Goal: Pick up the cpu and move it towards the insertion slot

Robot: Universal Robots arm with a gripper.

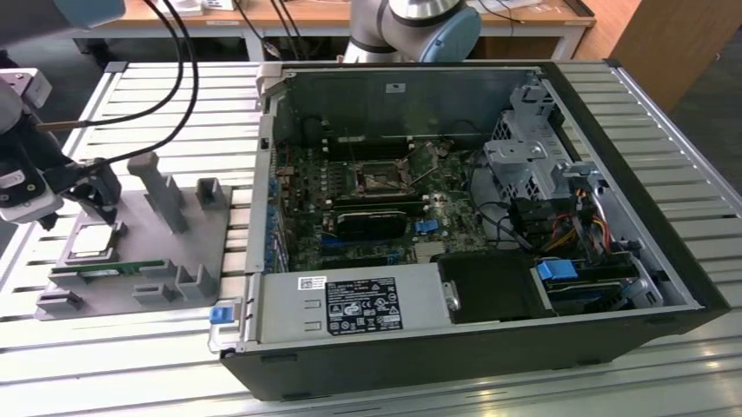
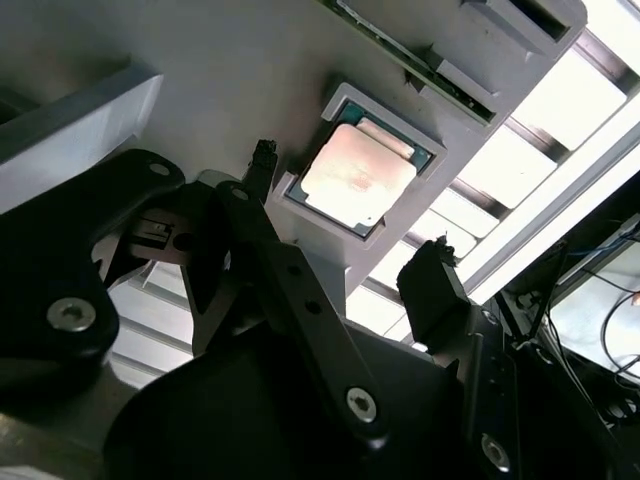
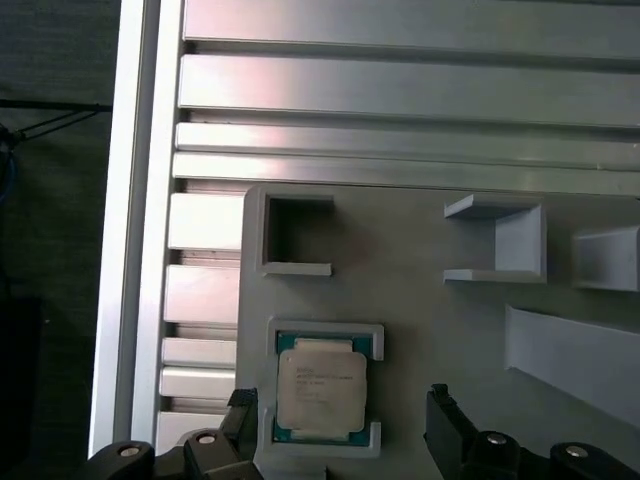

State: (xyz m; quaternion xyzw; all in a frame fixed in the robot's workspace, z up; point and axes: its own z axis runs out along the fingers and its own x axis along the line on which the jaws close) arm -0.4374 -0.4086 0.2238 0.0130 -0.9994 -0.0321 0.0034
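Two empty fingers (image 2: pixel 435 285), spread wide, one on each side of the cpu (image 3: pixel 320 388). Lower straight, pinch its edges softly, lift flat off the grey tray (image 3: pixel 440 340).

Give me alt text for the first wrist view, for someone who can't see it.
A silver-topped cpu lies flat in a recessed nest of a grey fixture plate, with the open pincer straddling it, one black finger on each side. The plate rests on a slatted aluminium table.
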